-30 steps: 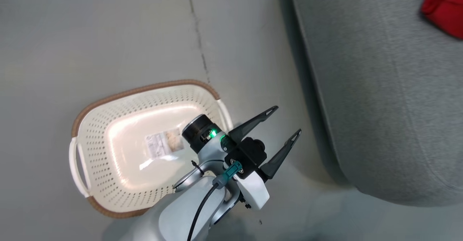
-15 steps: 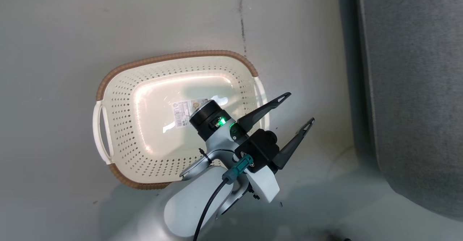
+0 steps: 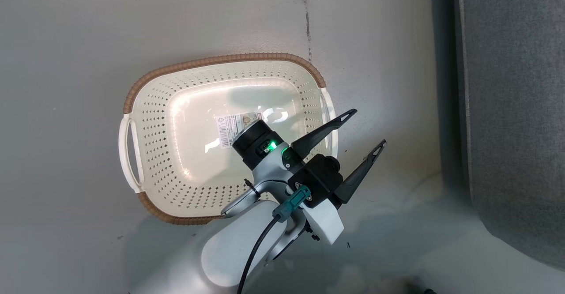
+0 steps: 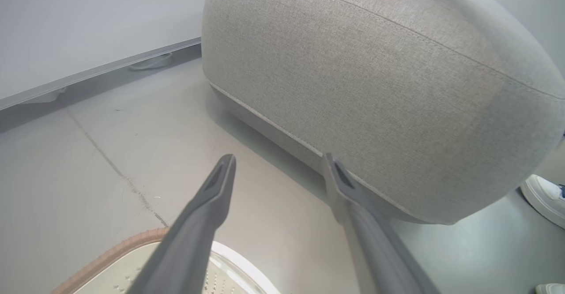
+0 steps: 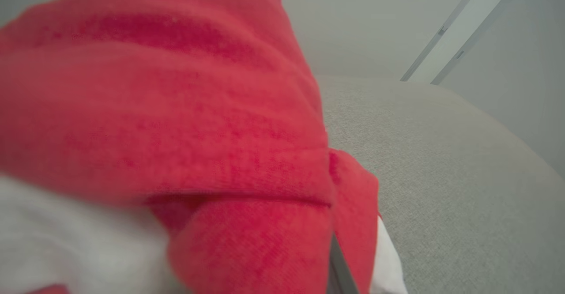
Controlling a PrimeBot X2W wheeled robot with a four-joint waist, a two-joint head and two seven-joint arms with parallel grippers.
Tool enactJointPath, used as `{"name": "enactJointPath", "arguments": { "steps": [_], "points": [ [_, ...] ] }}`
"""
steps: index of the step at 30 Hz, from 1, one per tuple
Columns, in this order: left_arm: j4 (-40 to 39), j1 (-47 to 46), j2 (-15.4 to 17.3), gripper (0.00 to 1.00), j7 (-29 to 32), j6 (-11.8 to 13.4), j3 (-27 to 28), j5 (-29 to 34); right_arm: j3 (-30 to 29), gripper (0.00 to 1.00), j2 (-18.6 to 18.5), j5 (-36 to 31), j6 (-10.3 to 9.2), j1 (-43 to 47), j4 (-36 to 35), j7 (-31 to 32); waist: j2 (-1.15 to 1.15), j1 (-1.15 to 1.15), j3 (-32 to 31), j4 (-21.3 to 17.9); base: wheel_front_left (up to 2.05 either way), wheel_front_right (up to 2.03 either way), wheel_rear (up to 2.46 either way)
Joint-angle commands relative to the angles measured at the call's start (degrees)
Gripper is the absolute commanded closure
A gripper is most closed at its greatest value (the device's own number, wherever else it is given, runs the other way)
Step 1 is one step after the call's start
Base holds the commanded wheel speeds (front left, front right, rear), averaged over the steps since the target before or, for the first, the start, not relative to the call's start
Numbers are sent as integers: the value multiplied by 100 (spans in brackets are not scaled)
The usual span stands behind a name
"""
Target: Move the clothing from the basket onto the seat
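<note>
**Red cloth over the seat, basket bare**

The clothing crowds the left and centre of the right wrist frame, red folds with white trim bunched directly over the right tool. That tool is closed and appears to have the fabric pinched. Only a dark sliver of one finger shows at the bottom edge. The grey seat spreads to the right of the cloth and beneath it, so I judge that letting go here would land the garment on the cushion. The right arm is plainly the nearer one.

In the left wrist frame, a strip of red lies on the seat's top at the upper edge, cut off. Whether it is this garment or another I cannot tell.

In the head frame the basket sits centre-left on the floor, its long axis across the frame, only its label inside. The left tool is spread fully wide and empty above the basket's right end, pointing upper right towards the seat.

A person's white shoe shows at the left wrist frame's right edge.
</note>
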Motion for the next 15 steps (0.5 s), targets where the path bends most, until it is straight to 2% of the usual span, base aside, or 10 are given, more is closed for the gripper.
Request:
{"name": "enactJointPath", "arguments": {
  "steps": [1, 2, 3, 4, 15],
  "points": [
    [10, -123, 22, 0, 3, 24, 4, -18, 27, 96, 50, -37, 2, -27, 79, 0, 0, 0, -12, -15, 0, 0, 0],
    [18, -132, 23, 0, 3, 26, 7, -21, 58, 65, 63, -45, 2, -52, 106, 0, 0, 0, -20, -25, 0, 0, 0],
    [24, -139, 22, 0, 3, 23, 12, -25, 77, 20, 47, -67, 2, -83, 74, 0, 0, 0, -27, -36, 0, 0, 0],
    [30, -140, 22, 0, 3, 25, 19, -27, 75, 0, 47, -61, 2, -110, 56, 0, 0, 0, -38, -46, 0, 0, 0],
    [52, 49, 22, 0, 3, -23, 9, -57, 207, 0, 218, -113, 2, 229, -175, 0, 0, 0, -521, -152, 0, 0, 0]
  ]
}}
